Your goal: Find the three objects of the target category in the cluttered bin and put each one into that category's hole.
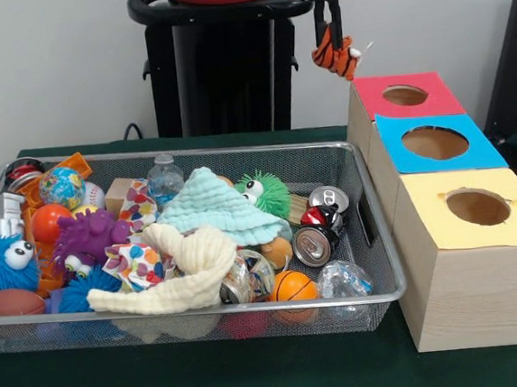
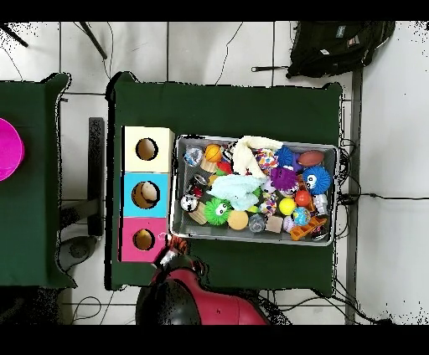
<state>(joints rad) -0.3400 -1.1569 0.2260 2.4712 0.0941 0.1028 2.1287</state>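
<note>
My gripper (image 1: pixel 334 40) hangs from the arm at the top of the front view, shut on the orange-and-black striped plush (image 1: pixel 334 57). It holds the plush in the air, just left of and above the red-topped box's hole (image 1: pixel 405 95). In the overhead view the gripper (image 2: pixel 173 249) and plush sit beside the red hole (image 2: pixel 143 239), between it and the wire-mesh bin (image 2: pixel 173 188). The bin (image 1: pixel 237 150) is full of mixed clutter. No yellow chick shows.
The blue-topped hole (image 1: pixel 434 143) and yellow-topped hole (image 1: pixel 478 207) follow the red one in a row right of the bin. The bin holds blue (image 1: pixel 6 261), purple (image 1: pixel 86 237) and green (image 1: pixel 263 191) spiky balls, cans (image 1: pixel 315 243), a teal cloth (image 1: pixel 216 206) and a water bottle (image 1: pixel 164 177).
</note>
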